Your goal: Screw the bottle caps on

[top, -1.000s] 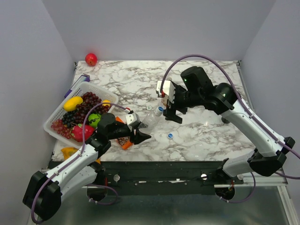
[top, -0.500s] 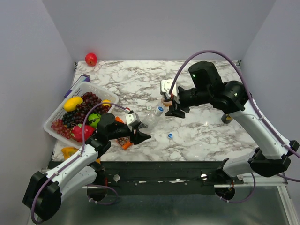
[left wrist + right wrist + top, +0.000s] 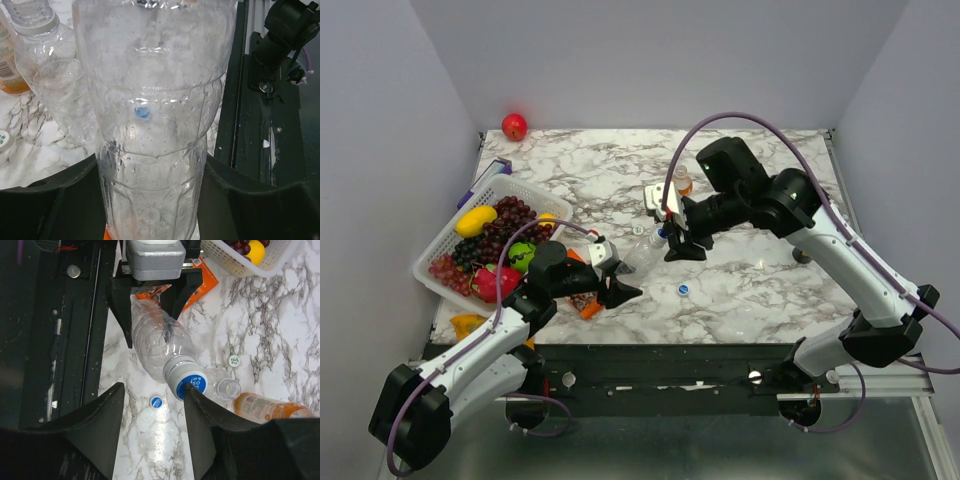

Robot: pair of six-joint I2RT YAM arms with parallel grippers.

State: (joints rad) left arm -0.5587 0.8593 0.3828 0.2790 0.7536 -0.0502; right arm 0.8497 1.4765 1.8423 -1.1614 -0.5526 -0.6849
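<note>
My left gripper (image 3: pixel 618 285) (image 3: pixel 150 167) is shut on a clear bottle (image 3: pixel 638 258) (image 3: pixel 150 100) (image 3: pixel 159 337), held tilted with its mouth toward the right arm. A blue cap (image 3: pixel 193 385) sits on that mouth. My right gripper (image 3: pixel 678 248) (image 3: pixel 153 386) hangs just past the cap with its jaws apart; one fingertip (image 3: pixel 192 395) touches the cap's edge, and nothing is held between the fingers. A loose blue cap (image 3: pixel 156 401) (image 3: pixel 683 291) lies on the marble. A second clear bottle (image 3: pixel 227 388) (image 3: pixel 50 75) stands uncapped beside an orange bottle (image 3: pixel 682 183) (image 3: pixel 272 407). A whitish cap (image 3: pixel 233 360) lies nearby.
A white basket (image 3: pixel 440 250) of grapes and fruit sits at the left edge. Orange packets (image 3: pixel 590 308) lie under the left gripper. A red ball (image 3: pixel 514 126) rests at the back left corner. The table's black front rail (image 3: pixel 50 340) runs close to the held bottle.
The right gripper swung left and lower to the held bottle's mouth, its jaws narrowed, and the orange bottle came into view behind it. The left arm stayed still.
</note>
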